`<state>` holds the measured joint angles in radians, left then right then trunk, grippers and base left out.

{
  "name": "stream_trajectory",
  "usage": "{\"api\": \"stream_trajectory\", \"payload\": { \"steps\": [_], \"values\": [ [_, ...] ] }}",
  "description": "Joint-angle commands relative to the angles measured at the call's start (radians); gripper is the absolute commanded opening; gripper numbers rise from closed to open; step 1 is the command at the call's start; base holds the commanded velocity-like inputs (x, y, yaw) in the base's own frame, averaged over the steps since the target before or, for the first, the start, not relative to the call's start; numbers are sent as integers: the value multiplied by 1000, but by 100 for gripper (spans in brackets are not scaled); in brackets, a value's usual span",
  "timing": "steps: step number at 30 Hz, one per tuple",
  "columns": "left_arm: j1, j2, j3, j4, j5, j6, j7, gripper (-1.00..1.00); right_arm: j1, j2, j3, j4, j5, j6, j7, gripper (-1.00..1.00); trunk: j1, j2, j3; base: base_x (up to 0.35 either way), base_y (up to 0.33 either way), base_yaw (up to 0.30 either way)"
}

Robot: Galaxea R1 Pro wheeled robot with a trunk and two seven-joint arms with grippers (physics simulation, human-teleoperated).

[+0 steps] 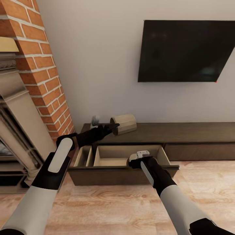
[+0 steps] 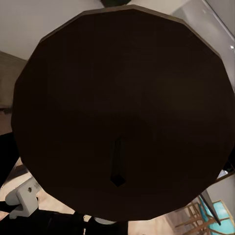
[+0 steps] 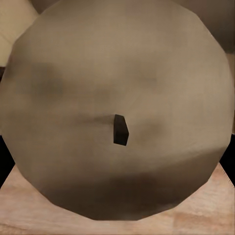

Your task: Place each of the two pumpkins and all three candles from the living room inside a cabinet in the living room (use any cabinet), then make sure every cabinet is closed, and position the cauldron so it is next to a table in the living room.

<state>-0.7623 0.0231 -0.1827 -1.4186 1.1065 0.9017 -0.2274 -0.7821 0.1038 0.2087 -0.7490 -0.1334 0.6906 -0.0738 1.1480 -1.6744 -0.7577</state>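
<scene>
Candle lying tilted in the left claw, clamped by its end, wick face toward the wrist camera, hovering over the cabinet top at 12 o'clock from the open drawer. Second candle sitting clamped in the right claw, held above the drawer's front edge, right of centre, for stowing.
</scene>
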Motion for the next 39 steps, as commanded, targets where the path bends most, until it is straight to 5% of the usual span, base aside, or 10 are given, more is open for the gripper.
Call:
{"api": "stream_trajectory", "payload": {
  "steps": [1, 39],
  "values": [
    [0, 0, 0, 0, 6, 0, -2, -100, 0, 0, 0, 8, 2, 0, 1, -100, 0, 0, 0, 328, 0, -9],
    [0, 0, -1, 0, 6, 0, -2, -100, 0, -7, 1, 31, 9, 0, 1, -100, 0, 0, 0, 328, 0, 0]
  ]
}}
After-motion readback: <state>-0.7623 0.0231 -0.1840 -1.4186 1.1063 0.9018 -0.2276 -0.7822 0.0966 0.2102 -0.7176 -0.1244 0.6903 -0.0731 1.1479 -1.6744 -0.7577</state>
